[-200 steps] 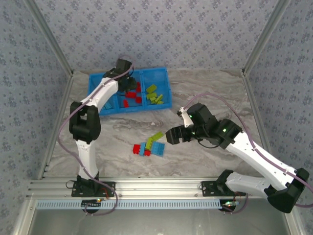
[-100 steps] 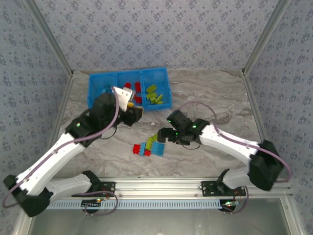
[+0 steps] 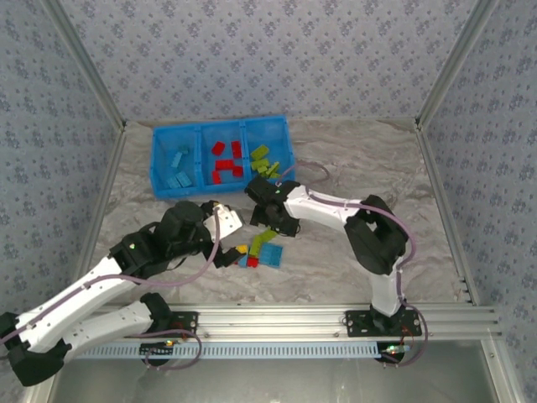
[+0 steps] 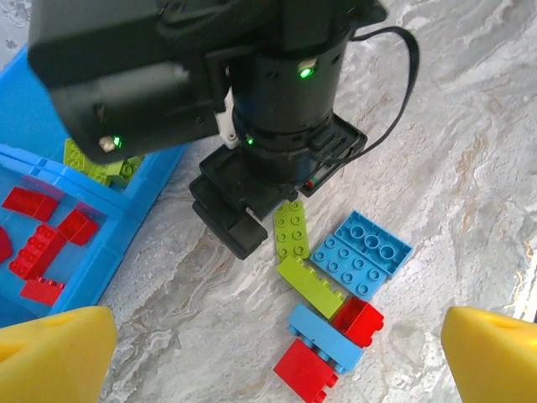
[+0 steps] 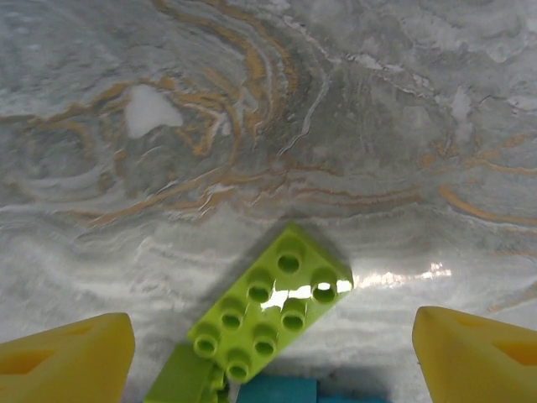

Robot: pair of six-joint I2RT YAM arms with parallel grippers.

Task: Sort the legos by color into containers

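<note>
Loose legos lie in a small pile (image 3: 262, 250) on the marble table: a lime plate (image 4: 291, 228), a lime brick (image 4: 312, 285), light blue plates (image 4: 361, 252), a light blue brick (image 4: 330, 337) and two red bricks (image 4: 306, 369). My left gripper (image 4: 273, 357) hangs open over the pile's near side with nothing between its yellow fingertips (image 4: 54, 353). My right gripper (image 5: 270, 357) stands open low over the lime plate (image 5: 268, 311), at the pile's far side (image 3: 270, 222). The blue tray's containers (image 3: 222, 126) hold light blue, red and lime bricks, left to right.
The right arm's black wrist (image 4: 252, 193) stands close over the pile, between it and the tray corner (image 4: 143, 180). The right arm's cable (image 3: 315, 168) loops over the table beside the tray. Patterned walls enclose the table on three sides.
My left arm swung from the tray over to the pile and its jaws opened wide. My right arm moved down and to the left, its gripper now at the pile's far side.
</note>
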